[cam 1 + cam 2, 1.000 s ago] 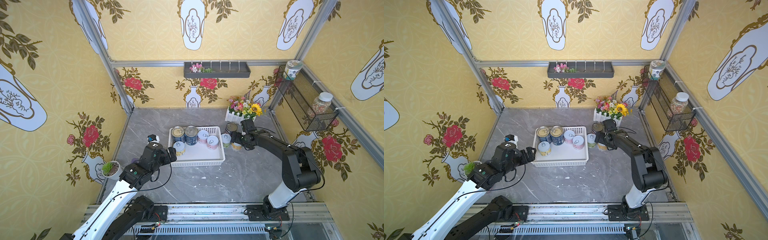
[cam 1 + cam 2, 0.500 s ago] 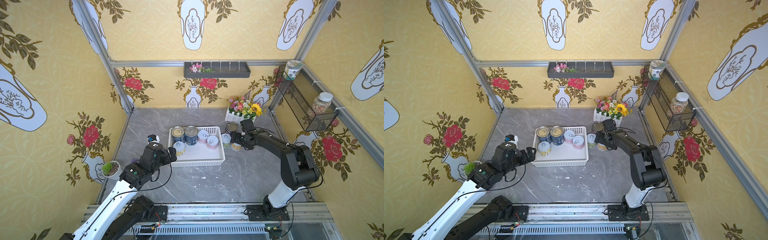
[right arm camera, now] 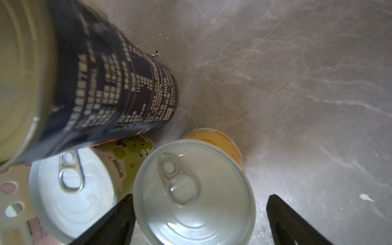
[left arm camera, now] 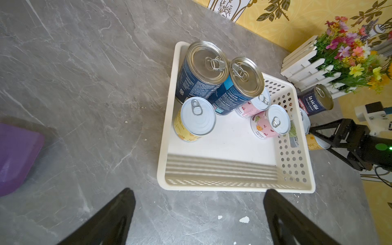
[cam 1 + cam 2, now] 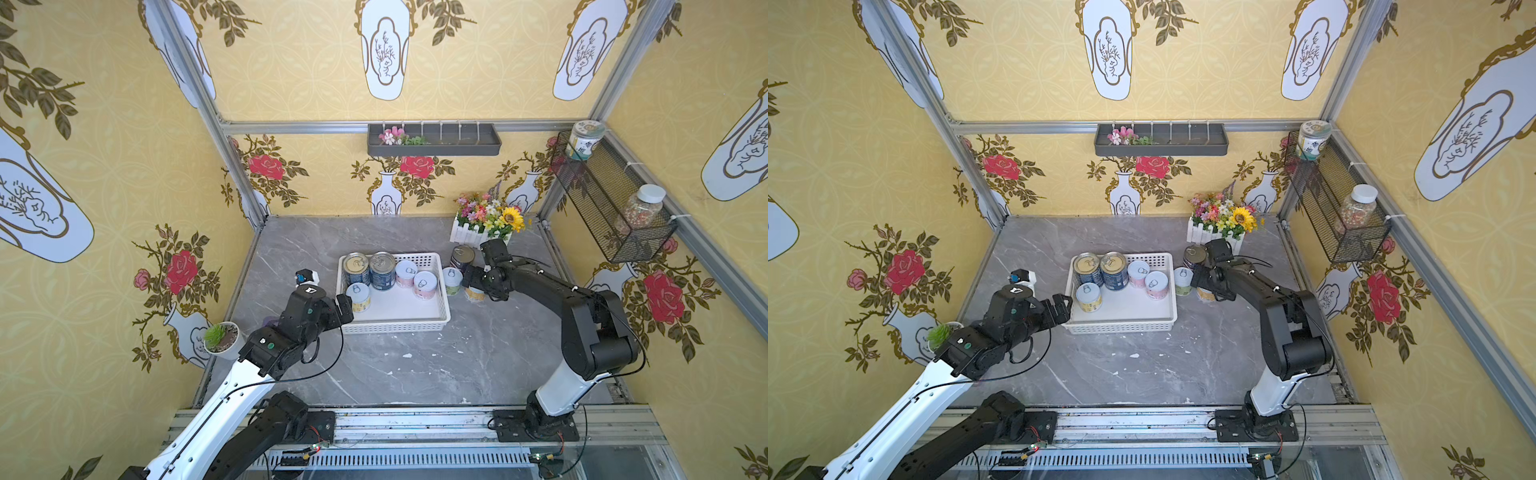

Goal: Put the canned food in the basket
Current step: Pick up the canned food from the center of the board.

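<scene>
We count five cans in the basket [image 5: 395, 328], which sits mid-table: two blue cans [image 5: 382, 269] far left, two pink cans [image 5: 424, 284] to their right, and one yellow can [image 5: 358, 296] near left. Three more stand on the table just right of the basket: a dark blue can [image 5: 462, 257] by the flower box [image 5: 467, 237], a green can [image 5: 452, 279] just beside the basket wall, and an orange can [image 5: 474, 295] nearer us. Our right gripper [image 3: 200, 197] is spread wide astride the orange can, with no grip on it. Our left gripper [image 4: 198, 191] is also spread and holds nothing, just left of the basket's near left corner.
</scene>
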`<move>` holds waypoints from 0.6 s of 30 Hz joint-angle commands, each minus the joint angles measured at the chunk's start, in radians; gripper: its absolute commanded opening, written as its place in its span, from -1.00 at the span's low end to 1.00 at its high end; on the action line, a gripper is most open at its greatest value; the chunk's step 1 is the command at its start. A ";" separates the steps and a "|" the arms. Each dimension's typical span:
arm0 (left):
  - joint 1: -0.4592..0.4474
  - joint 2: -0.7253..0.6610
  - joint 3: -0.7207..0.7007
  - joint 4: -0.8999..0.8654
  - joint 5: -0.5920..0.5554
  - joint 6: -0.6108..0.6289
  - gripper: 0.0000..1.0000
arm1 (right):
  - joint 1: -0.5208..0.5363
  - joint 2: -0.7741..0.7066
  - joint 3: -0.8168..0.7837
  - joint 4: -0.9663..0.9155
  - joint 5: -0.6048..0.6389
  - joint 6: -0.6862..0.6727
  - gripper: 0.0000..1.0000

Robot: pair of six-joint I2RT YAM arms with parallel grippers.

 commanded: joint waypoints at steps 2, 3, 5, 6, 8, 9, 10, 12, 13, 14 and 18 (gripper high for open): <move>-0.001 0.000 0.004 -0.003 -0.008 0.000 1.00 | -0.001 0.002 -0.001 -0.015 0.019 -0.001 0.95; -0.001 0.000 0.003 -0.003 -0.008 0.000 1.00 | -0.001 0.003 -0.001 -0.013 0.017 -0.003 0.90; -0.001 0.000 0.004 -0.003 -0.007 0.000 1.00 | -0.001 0.007 -0.001 -0.010 0.007 -0.007 0.76; -0.001 0.000 0.004 -0.003 -0.007 0.000 1.00 | 0.000 0.010 -0.001 -0.009 0.002 -0.009 0.73; -0.001 -0.002 0.004 -0.003 -0.008 -0.001 1.00 | -0.001 0.015 0.005 -0.010 -0.007 -0.013 0.65; -0.001 -0.002 0.004 -0.003 -0.007 -0.001 1.00 | 0.000 0.017 0.005 -0.009 -0.010 -0.015 0.59; -0.001 -0.002 0.004 -0.003 -0.007 -0.001 1.00 | -0.001 0.015 0.006 -0.009 -0.009 -0.016 0.56; -0.003 -0.002 0.004 -0.003 -0.008 -0.001 1.00 | 0.001 0.011 0.004 -0.011 -0.006 -0.017 0.55; -0.003 -0.003 0.003 -0.003 -0.007 0.000 1.00 | 0.000 0.008 0.003 -0.013 0.001 -0.017 0.54; -0.003 0.000 0.004 -0.003 -0.008 0.000 1.00 | 0.001 0.003 0.003 -0.017 0.009 -0.016 0.54; -0.003 -0.002 0.004 -0.003 -0.007 -0.001 1.00 | 0.006 -0.021 -0.005 -0.019 0.030 -0.016 0.53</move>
